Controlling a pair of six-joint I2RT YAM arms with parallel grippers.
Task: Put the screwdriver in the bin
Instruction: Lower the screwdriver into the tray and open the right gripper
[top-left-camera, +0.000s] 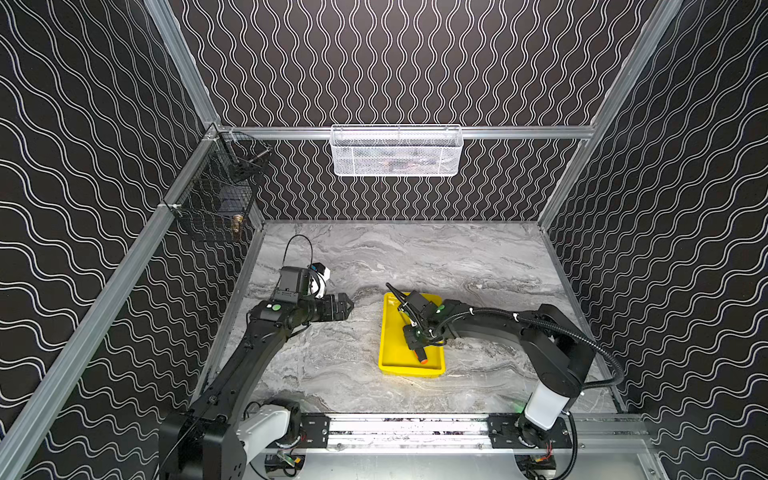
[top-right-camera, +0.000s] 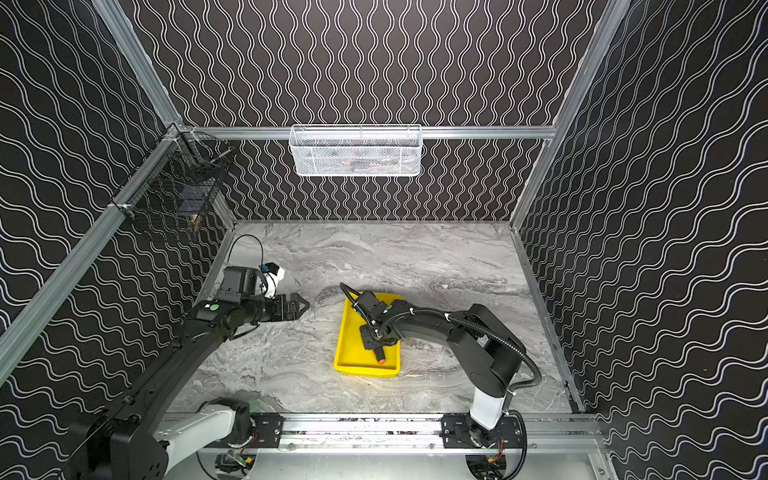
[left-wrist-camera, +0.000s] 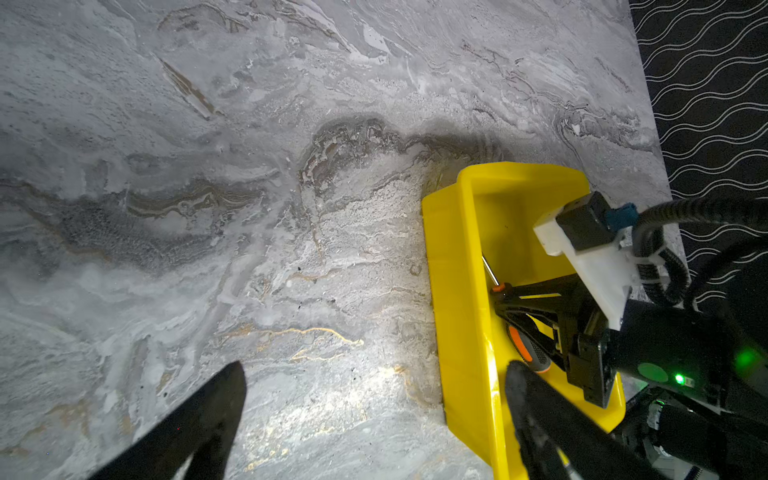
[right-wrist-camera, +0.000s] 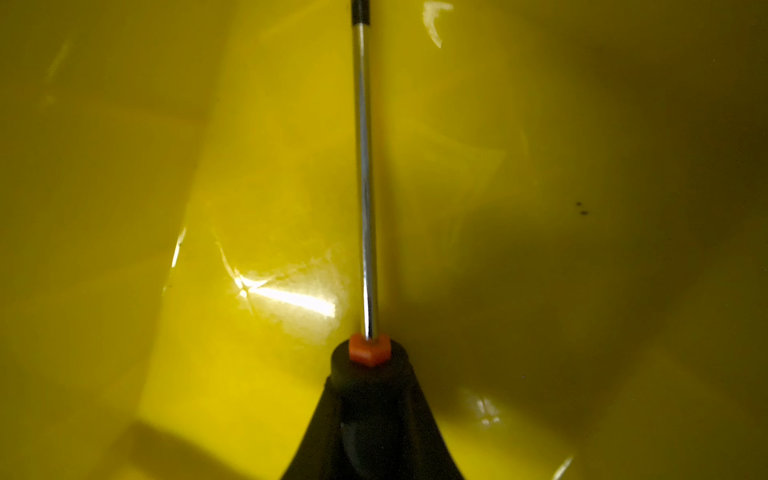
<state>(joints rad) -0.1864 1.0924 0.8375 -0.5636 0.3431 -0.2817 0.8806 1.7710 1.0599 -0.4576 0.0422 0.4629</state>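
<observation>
Over the yellow bin (top-left-camera: 390, 345), the right hand (top-left-camera: 417, 345) reaches low inside the raised rim, its fingers (right-wrist-camera: 328, 440) clamped on the black handle of the screwdriver (top-left-camera: 420, 356) just behind the orange collar. The tool lies along the bin's length. Its orange end cap points toward the near wall and stops short of it. The bright shaft (right-wrist-camera: 365, 187) runs toward the far end, its tip close to the bin's left wall in the left wrist view. Whether the shaft rests on the yellow floor or hangs just above it cannot be told from the close view.

The bin sits near the centre of the marble tabletop (top-left-camera: 478, 257), long sides running front to back, all four outer edges apart from the enclosure walls. Open marble lies between its far rim and the back wall, and a narrower band between its near rim and the front rail (top-left-camera: 407, 428).

The left hand (top-left-camera: 348, 307) hovers above the tabletop left of the bin, its two fingers spread wide apart, a strip of marble between it and the bin's left rim. A white mesh basket (top-left-camera: 397, 151) hangs on the back wall and a black wire basket (top-left-camera: 216, 199) in the left corner, both well above the tabletop.
</observation>
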